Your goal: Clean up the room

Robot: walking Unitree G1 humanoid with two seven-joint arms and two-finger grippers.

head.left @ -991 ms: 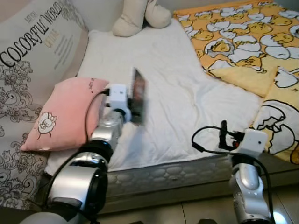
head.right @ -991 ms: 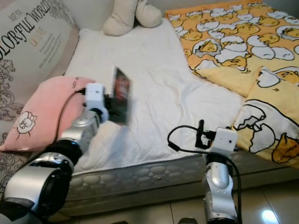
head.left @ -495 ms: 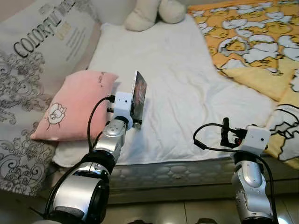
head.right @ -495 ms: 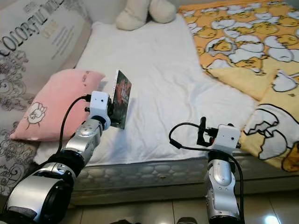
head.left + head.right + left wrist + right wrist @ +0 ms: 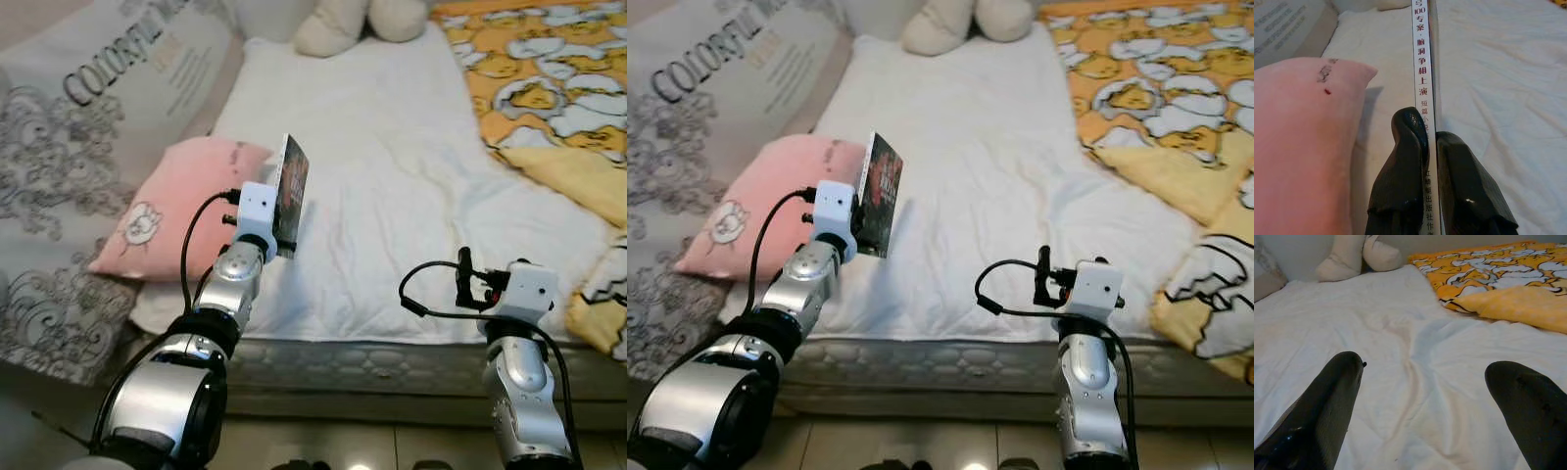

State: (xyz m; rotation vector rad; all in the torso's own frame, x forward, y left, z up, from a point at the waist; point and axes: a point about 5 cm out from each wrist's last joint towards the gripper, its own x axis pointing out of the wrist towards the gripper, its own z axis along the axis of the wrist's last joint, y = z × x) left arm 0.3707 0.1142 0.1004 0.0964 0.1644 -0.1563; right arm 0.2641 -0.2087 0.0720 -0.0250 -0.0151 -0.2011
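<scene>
Currently:
Left hand [image 5: 1431,142]: clenched on book [image 5: 292,192], held upright above bed [image 5: 392,196] for carrying off.
Right hand [image 5: 1425,396]: released, idle.

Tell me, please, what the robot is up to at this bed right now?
The robot stands at the edge of a bed, tidying. Its left gripper is shut on a thin book, held upright on its edge above the white sheet, just beside a pink pillow. The right gripper is open and holds nothing, hovering low over the sheet near the mattress edge. A yellow patterned blanket covers the bed's right side, and a cream plush toy lies at the far end.
</scene>
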